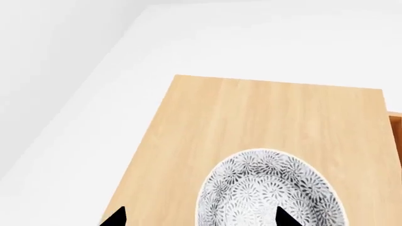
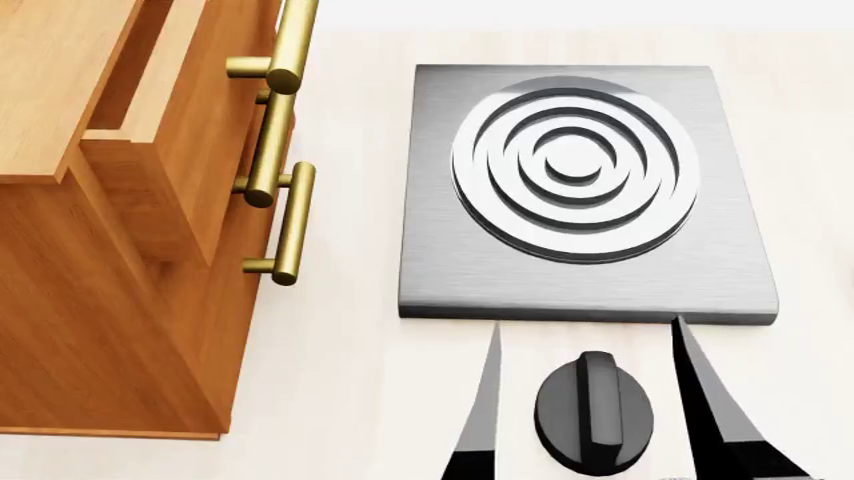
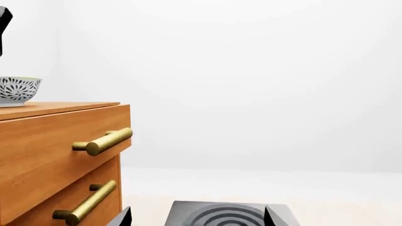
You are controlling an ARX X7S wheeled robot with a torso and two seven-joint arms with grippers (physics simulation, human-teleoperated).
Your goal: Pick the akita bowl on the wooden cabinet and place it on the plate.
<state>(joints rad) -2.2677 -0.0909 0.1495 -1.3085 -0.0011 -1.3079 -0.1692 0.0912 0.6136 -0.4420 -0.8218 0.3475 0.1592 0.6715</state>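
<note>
Bowl on cabinet top, below the left gripper

Fingertips of the left gripper (image 1: 199, 217) showed as two dark points at the near edge of the left wrist view, spread wide apart and holding nothing. One tip overlapped the bowl (image 1: 271, 190); the other sat off to the side over the cabinet (image 1: 264, 117) edge. Contact with the bowl could not be told. The bowl stood upright on the cabinet's flat top, speckled pattern plain; nothing lay inside it.

In the head view the right gripper (image 2: 587, 400) hung low, its two fingers well apart and empty, with a black knob (image 2: 595, 412) showing between them. Beyond lay the grey burner (image 2: 582, 190) with its rings, beside the cabinet's brass handles (image 2: 287, 225).

From the right wrist, the bowl showed on the cabinet top, far off.
</note>
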